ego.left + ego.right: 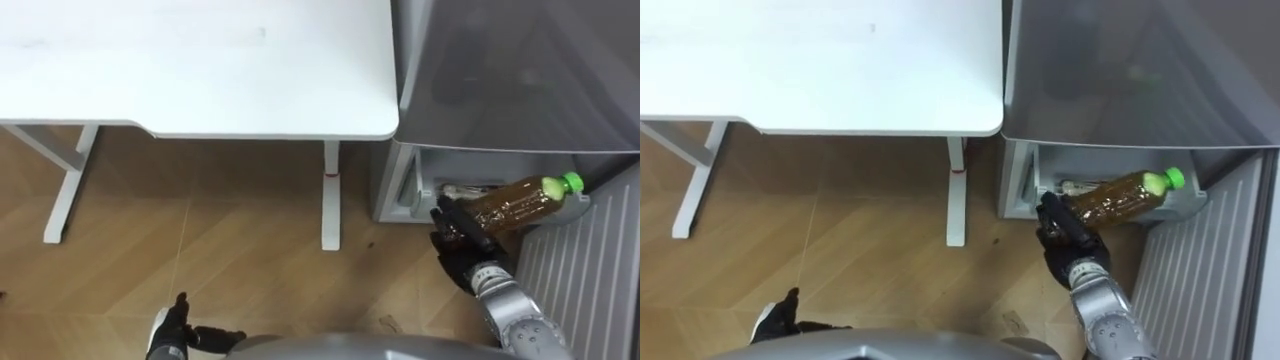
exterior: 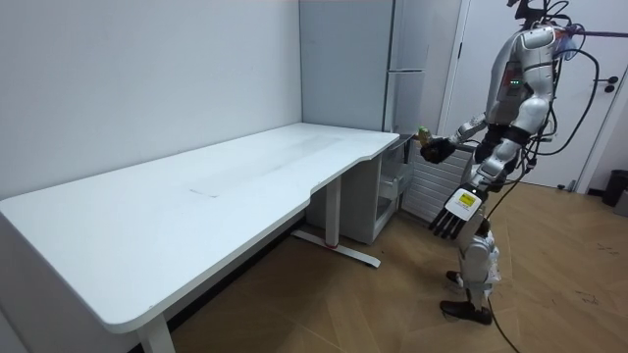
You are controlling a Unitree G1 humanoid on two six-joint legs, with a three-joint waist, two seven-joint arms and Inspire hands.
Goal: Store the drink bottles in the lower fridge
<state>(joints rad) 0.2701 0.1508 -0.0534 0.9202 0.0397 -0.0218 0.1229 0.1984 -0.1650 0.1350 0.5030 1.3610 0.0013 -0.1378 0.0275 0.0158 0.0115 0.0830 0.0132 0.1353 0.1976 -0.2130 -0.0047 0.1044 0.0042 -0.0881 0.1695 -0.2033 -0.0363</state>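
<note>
Left hand [image 1: 175, 325] hangs low, fingers relaxed. Right hand [image 1: 458, 228] grips bottle [image 1: 520, 203] — keep level, feed cap-first into lower fridge [image 1: 398, 185].

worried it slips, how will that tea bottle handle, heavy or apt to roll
The bottle looks nearly full, so probably heavy for its size. Round and smooth, it would likely roll if laid down. The right hand grips only its base, so the capped end may sag.
</note>
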